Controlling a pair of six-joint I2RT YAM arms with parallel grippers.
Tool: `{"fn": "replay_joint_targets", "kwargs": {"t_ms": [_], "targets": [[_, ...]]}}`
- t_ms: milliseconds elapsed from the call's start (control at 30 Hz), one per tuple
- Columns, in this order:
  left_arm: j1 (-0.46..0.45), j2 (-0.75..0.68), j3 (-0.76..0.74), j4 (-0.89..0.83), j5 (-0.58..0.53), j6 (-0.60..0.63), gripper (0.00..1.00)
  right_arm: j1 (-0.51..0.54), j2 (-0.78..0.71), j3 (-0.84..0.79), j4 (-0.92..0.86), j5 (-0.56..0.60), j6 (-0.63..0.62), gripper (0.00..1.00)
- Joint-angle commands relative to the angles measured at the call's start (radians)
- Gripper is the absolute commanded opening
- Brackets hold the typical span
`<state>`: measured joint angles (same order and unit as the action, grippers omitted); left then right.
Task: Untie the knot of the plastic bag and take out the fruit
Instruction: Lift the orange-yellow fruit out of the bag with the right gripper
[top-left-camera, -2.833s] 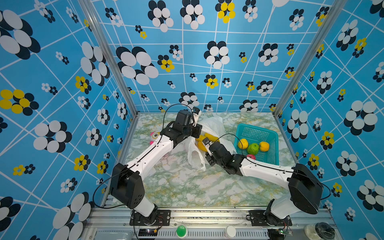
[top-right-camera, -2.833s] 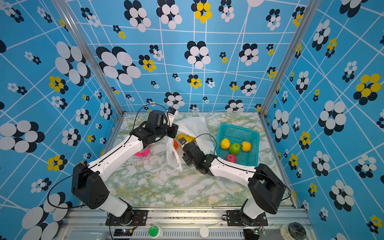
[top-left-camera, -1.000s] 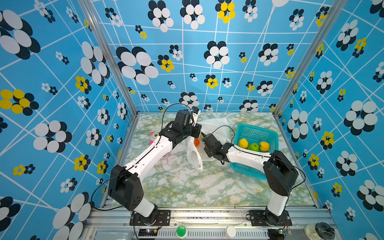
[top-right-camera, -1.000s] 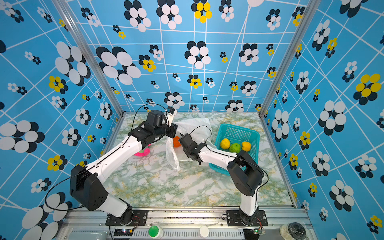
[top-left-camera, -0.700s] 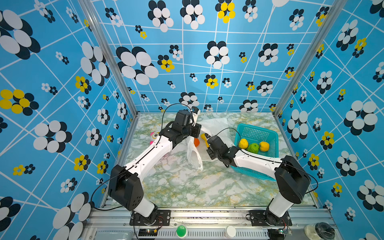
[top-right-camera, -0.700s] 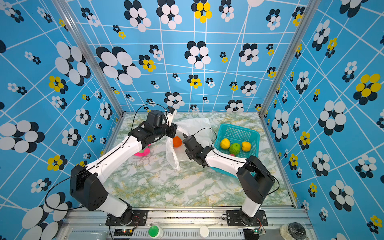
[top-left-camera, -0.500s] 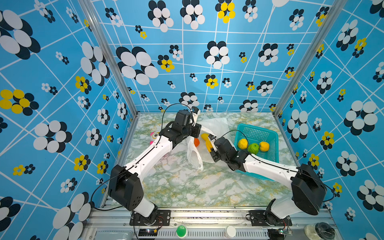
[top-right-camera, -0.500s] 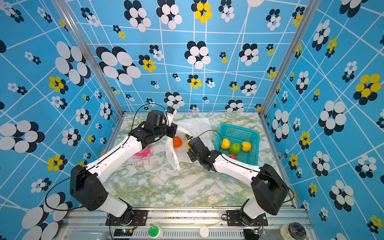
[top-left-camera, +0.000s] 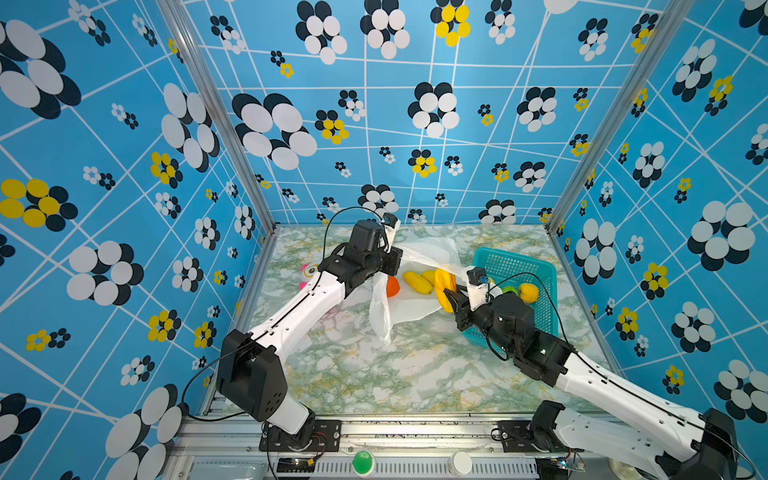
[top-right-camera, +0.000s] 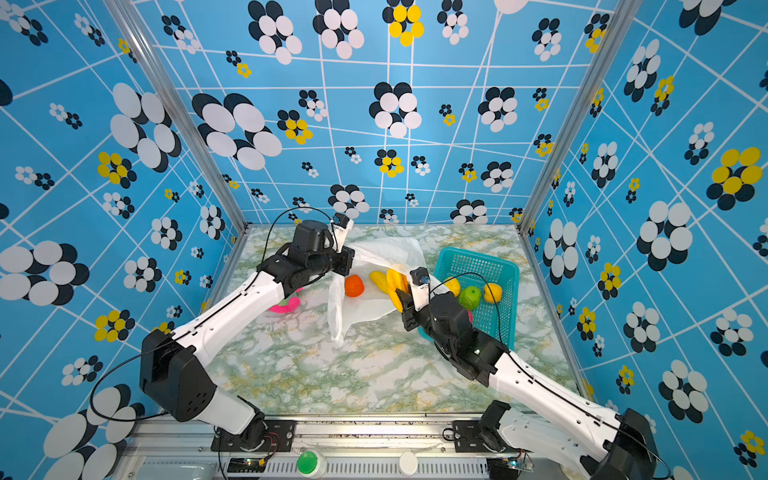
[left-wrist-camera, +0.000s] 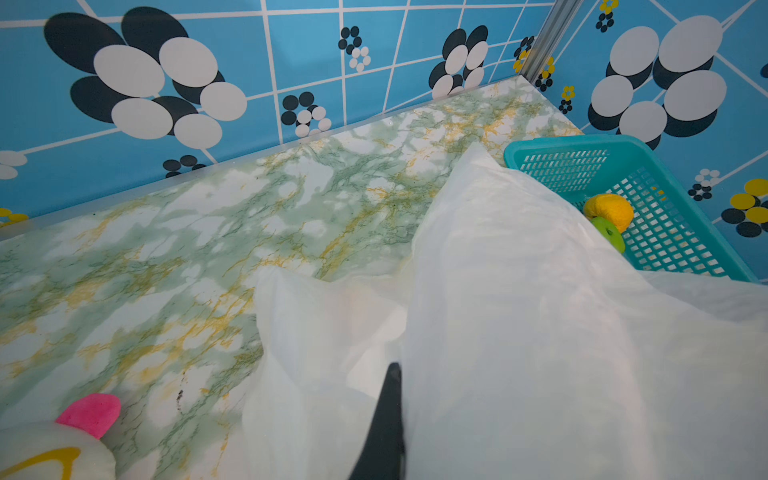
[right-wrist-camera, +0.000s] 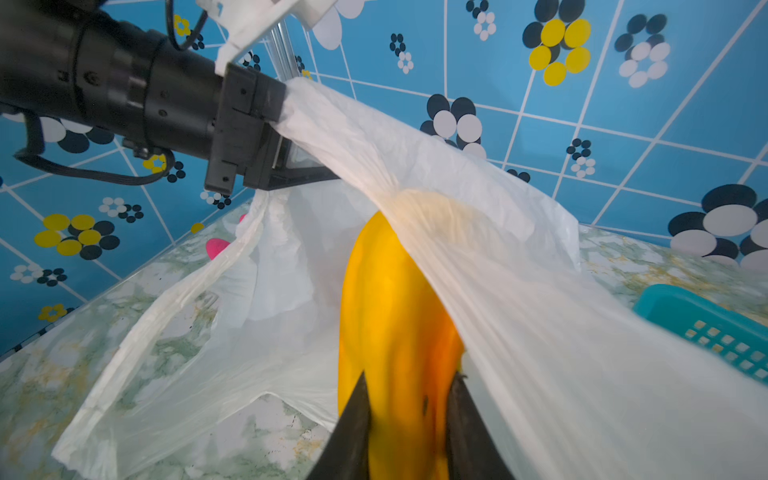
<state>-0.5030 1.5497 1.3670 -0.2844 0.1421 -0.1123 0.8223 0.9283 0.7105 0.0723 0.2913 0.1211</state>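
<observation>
The white plastic bag (top-left-camera: 419, 309) lies open on the marble table, and my left gripper (top-left-camera: 395, 261) is shut on its upper sheet and holds that sheet up. In the left wrist view one dark finger (left-wrist-camera: 386, 415) presses against the bag (left-wrist-camera: 519, 311). My right gripper (top-left-camera: 448, 296) is shut on an oblong yellow-orange fruit (right-wrist-camera: 390, 311) at the bag's mouth, just under the raised sheet. An orange round fruit (top-left-camera: 392, 286) and a yellow oblong one (top-left-camera: 417, 281) lie on the bag's lower sheet. The knot is out of view.
A teal basket (top-left-camera: 519, 264) stands at the back right, right behind my right wrist, with a green fruit (top-left-camera: 509, 289) and a yellow one (top-left-camera: 528, 292) inside. A pink-white plush toy (top-left-camera: 309, 272) lies under my left forearm. Patterned walls enclose the table on three sides.
My right gripper has closed on the yellow-orange fruit and drawn back to the right with it, out from deep in the bag's mouth. The left arm has held still.
</observation>
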Motion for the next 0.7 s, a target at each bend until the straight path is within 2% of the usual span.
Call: {"fn": "replay_joint_targets", "kwargs": {"t_ms": [0, 133, 200, 300, 467, 567, 667], "targets": [[0.012, 0.011, 0.014, -0.007, -0.007, -0.002, 0.00, -0.004, -0.054, -0.044, 0.042, 0.110, 0.031, 0.03], [0.013, 0.003, 0.007, 0.002, -0.006, -0.003, 0.00, -0.025, -0.103, -0.067, 0.047, 0.181, 0.055, 0.03], [0.015, 0.006, 0.010, 0.002, -0.004, -0.003, 0.00, -0.032, -0.107, -0.071, 0.047, 0.152, 0.057, 0.04], [0.017, 0.007, 0.013, 0.002, 0.008, -0.005, 0.00, -0.032, -0.071, -0.065, 0.063, 0.039, 0.049, 0.05], [0.017, 0.000, 0.005, 0.002, -0.001, -0.007, 0.00, -0.030, 0.078, -0.012, 0.089, -0.243, 0.034, 0.05], [0.017, -0.007, 0.000, 0.007, 0.002, -0.008, 0.00, -0.015, 0.139, 0.038, 0.086, -0.318, 0.034, 0.01], [0.017, -0.005, 0.002, 0.008, -0.001, -0.006, 0.00, -0.006, 0.106, 0.042, 0.089, -0.336, 0.041, 0.01]]}}
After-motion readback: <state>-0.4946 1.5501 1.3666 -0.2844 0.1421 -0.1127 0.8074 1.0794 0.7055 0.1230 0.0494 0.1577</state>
